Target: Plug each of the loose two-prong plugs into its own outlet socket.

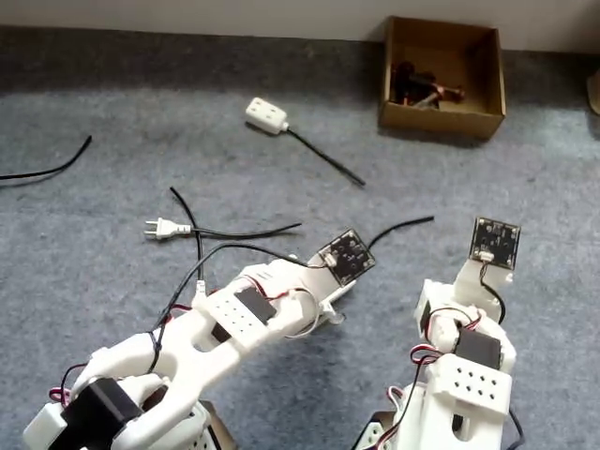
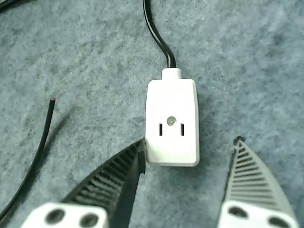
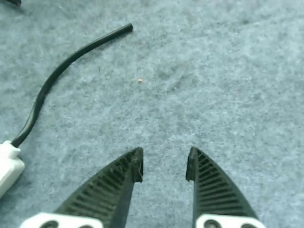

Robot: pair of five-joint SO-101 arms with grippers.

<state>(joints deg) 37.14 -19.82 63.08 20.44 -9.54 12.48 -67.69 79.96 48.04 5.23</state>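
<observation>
Both sets of fingers (image 2: 114, 175) are sitting open. We're hovering the left gripper (image 2: 189, 143) around the white socket (image 2: 171, 122) on the carpet (image 2: 247, 57), one finger right at its corner, so we're thinking centre up before squeezing its sides. Loose plug (image 1: 161, 228) is lying well apart.

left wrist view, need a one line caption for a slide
Open left gripper poised over a white outlet socket lying slots-up on grey carpet, its black cord trailing away.
</observation>
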